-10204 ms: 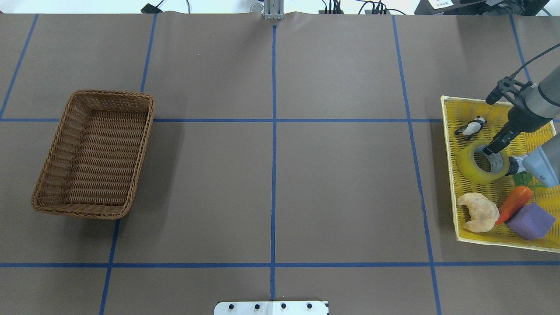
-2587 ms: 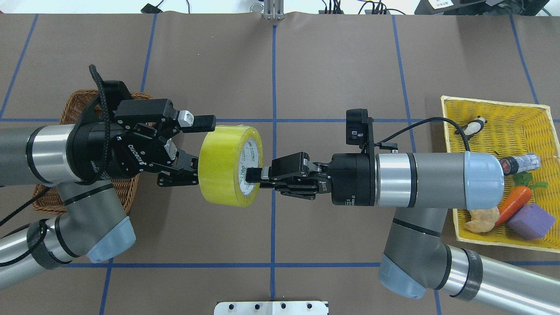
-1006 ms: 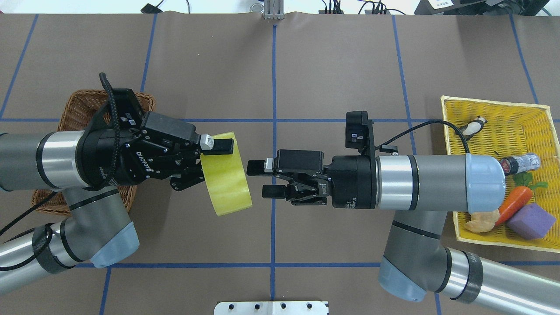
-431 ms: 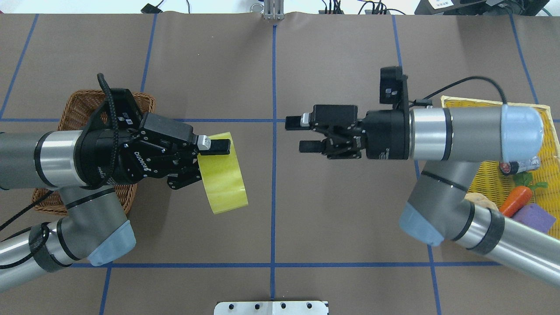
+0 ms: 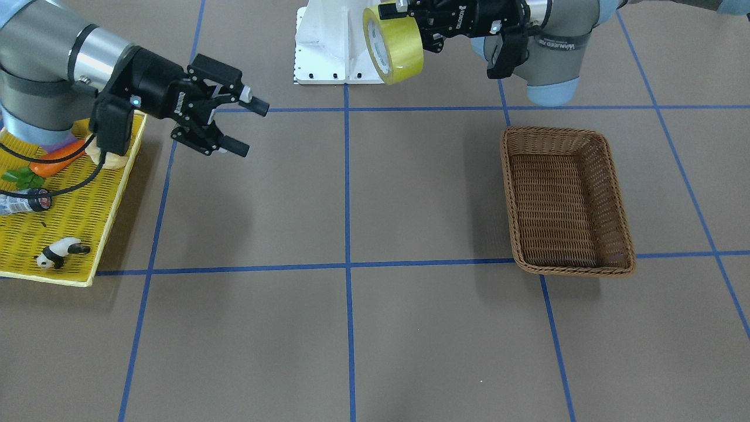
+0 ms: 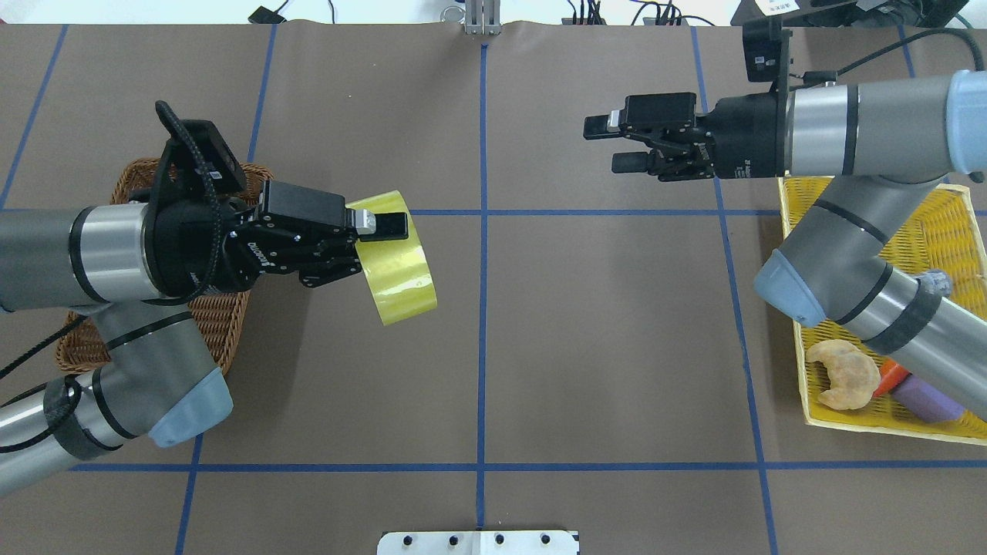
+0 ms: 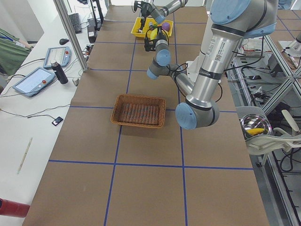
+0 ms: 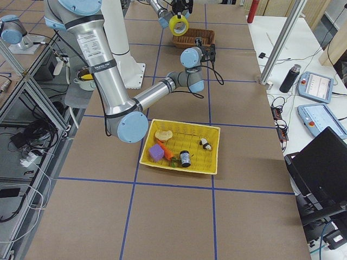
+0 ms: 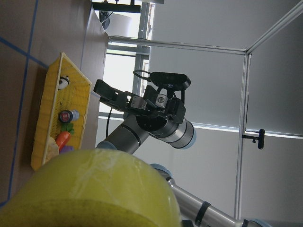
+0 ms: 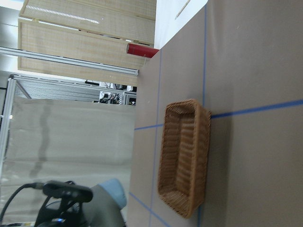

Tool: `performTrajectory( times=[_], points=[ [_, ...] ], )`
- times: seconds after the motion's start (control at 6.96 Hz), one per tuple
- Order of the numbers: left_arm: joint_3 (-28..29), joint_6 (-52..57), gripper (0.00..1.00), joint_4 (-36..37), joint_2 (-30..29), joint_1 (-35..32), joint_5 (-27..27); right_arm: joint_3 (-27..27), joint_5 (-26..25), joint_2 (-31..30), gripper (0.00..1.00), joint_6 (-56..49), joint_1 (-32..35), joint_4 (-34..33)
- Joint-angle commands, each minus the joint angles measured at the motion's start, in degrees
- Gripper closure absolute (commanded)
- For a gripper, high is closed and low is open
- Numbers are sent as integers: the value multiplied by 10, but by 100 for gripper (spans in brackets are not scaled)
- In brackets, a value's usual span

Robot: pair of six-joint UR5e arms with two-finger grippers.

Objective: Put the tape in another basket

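Observation:
The yellow-green tape (image 6: 401,266) hangs on edge in my left gripper (image 6: 378,245), which is shut on its wall, one finger (image 6: 388,223) across the top. It is held above the table, just right of the brown wicker basket (image 6: 224,339), not over it. In the front view the tape (image 5: 398,47) is high near the robot's base and the basket (image 5: 565,133) is empty. The tape fills the bottom of the left wrist view (image 9: 94,189). My right gripper (image 6: 603,144) is open and empty at the far right, but on the left in the front view (image 5: 253,130).
The yellow mesh tray (image 6: 794,308) at the right holds a croissant (image 6: 844,374), a carrot (image 5: 53,164), a small bottle (image 5: 23,202) and a toy panda (image 5: 55,252). My right arm passes over it. The white base plate (image 6: 478,542) is at the near edge.
The right gripper let go of the tape after the left took it, then pulled back to the far right, open. The left gripper tilted and kept the tape beside the basket.

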Motion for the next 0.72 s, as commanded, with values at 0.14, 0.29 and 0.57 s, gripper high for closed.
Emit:
performTrajectory(
  times=[0.14, 0.29, 0.57],
  points=[
    [-43, 110, 100, 267, 10, -156, -56, -1, 82, 7, 0, -211, 136, -235],
    [-83, 178, 100, 416, 10, -186, -87, -1, 97, 5, 0, -276, 175, -312],
    [-149, 343, 100, 667, 11, -200, -94, 0, 95, -1, 0, -424, 226, -458]
  ],
)
